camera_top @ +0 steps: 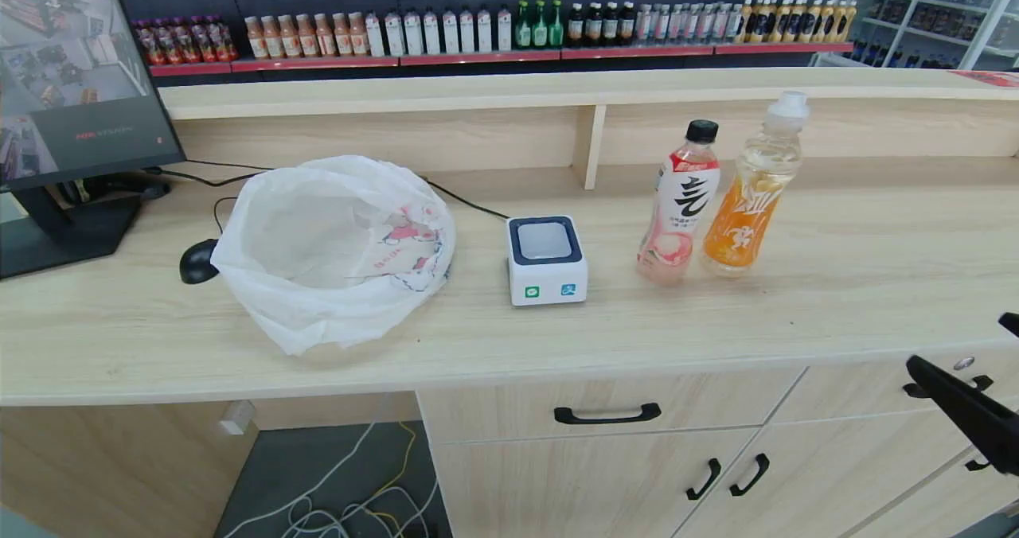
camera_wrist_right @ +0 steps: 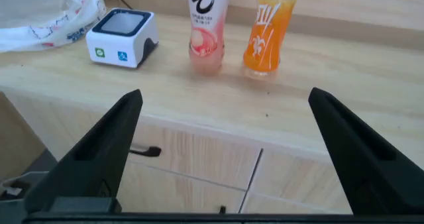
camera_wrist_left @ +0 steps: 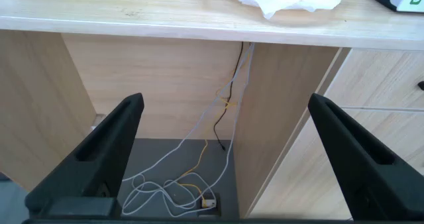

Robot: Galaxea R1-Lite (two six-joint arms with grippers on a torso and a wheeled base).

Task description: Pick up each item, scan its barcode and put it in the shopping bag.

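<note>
Nothing scanned yet: pink bottle [camera_top: 677, 204] and orange bottle [camera_top: 748, 196] stand toward the right edge of the worktop [camera_top: 860, 299], scanner [camera_top: 546, 259] at centre, shopping bag [camera_top: 334, 243] apparently empty leftward; left gripper [camera_wrist_left: 226, 101] and right gripper [camera_wrist_right: 225, 99], jaws wide, hold nothing.

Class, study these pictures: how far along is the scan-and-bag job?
Done: nothing; the shopping bag looks empty. In hand: nothing; the left gripper and right gripper are open, in front of the counter. Left: the pink bottle and orange bottle both stand beside the scanner, each to be picked up, scanned and bagged.
</note>
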